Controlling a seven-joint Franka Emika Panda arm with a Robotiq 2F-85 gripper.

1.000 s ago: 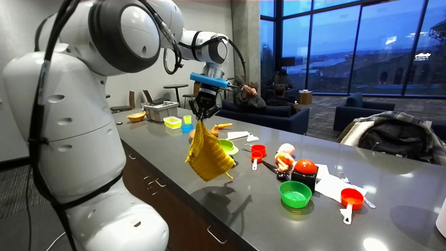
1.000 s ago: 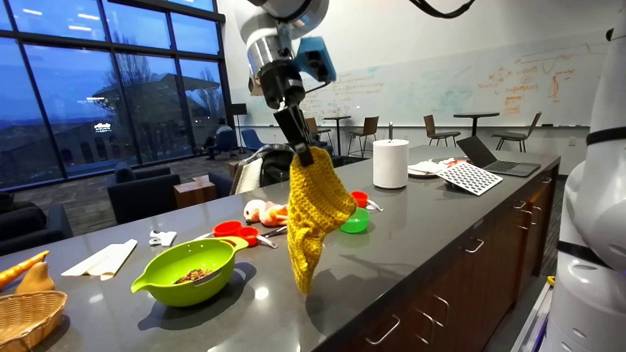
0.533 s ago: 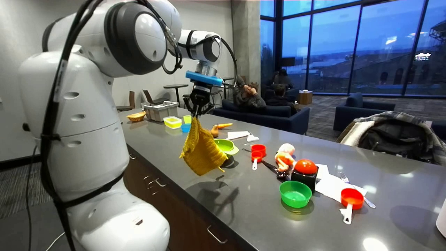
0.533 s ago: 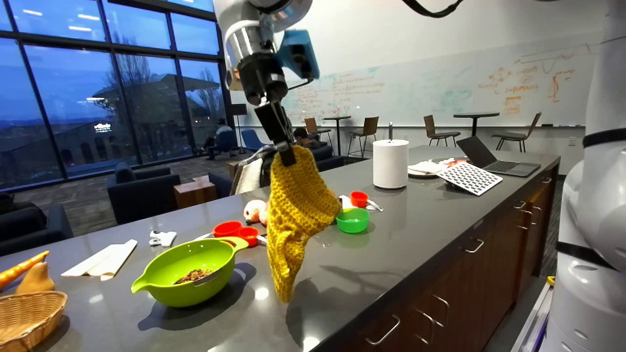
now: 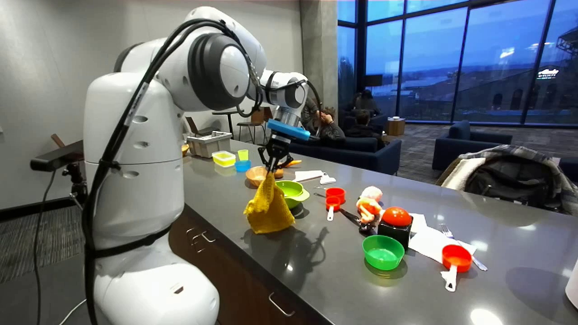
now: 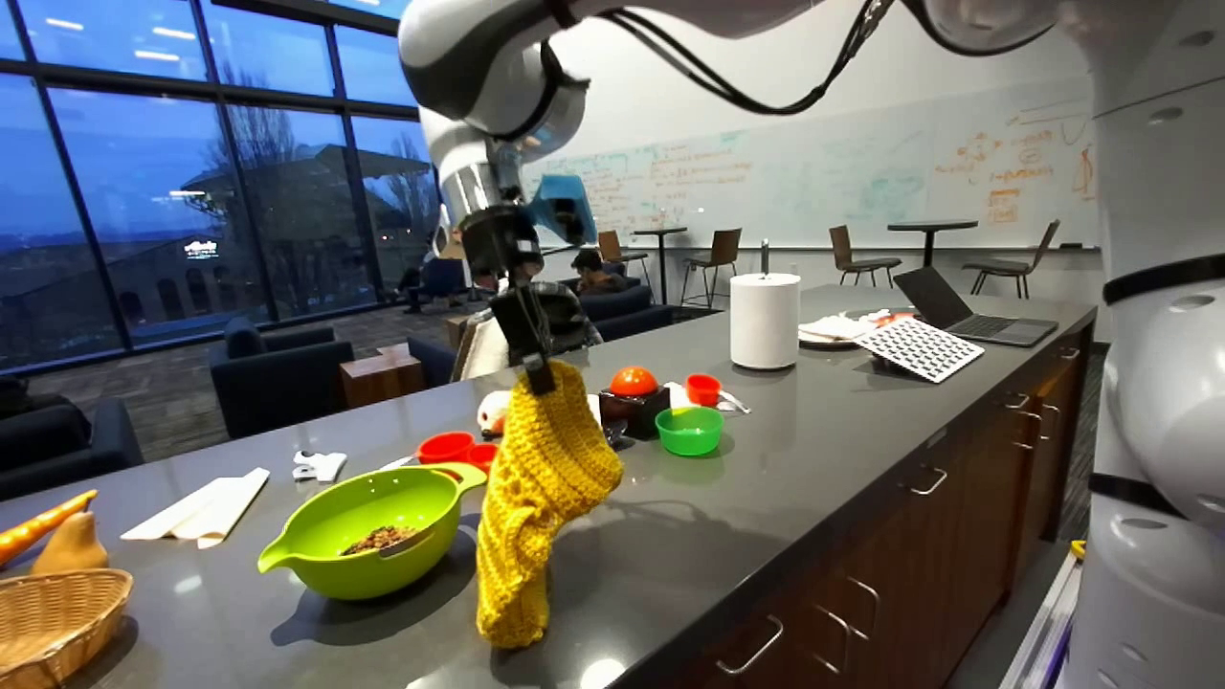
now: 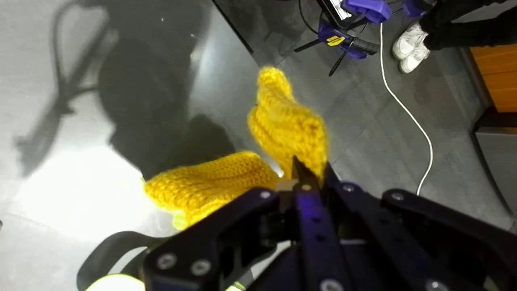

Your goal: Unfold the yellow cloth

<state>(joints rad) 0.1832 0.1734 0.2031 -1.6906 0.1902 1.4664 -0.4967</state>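
In an exterior view the gripper (image 5: 271, 170) pinches the top of the yellow cloth (image 5: 270, 214), which hangs over the dark tabletop (image 5: 334, 257), hiding part of the green bowl (image 5: 292, 192); whether the cloth's lower edge touches down I cannot tell. In an exterior view brown bits (image 6: 380, 540) show in that bowl, a basket (image 6: 72, 632) is cut off, and a whiteboard (image 6: 842, 172) rises beyond. The wrist view has the cloth blurred and partly behind the gripper, with white shoes (image 7: 410, 44) on the floor (image 7: 363, 137).
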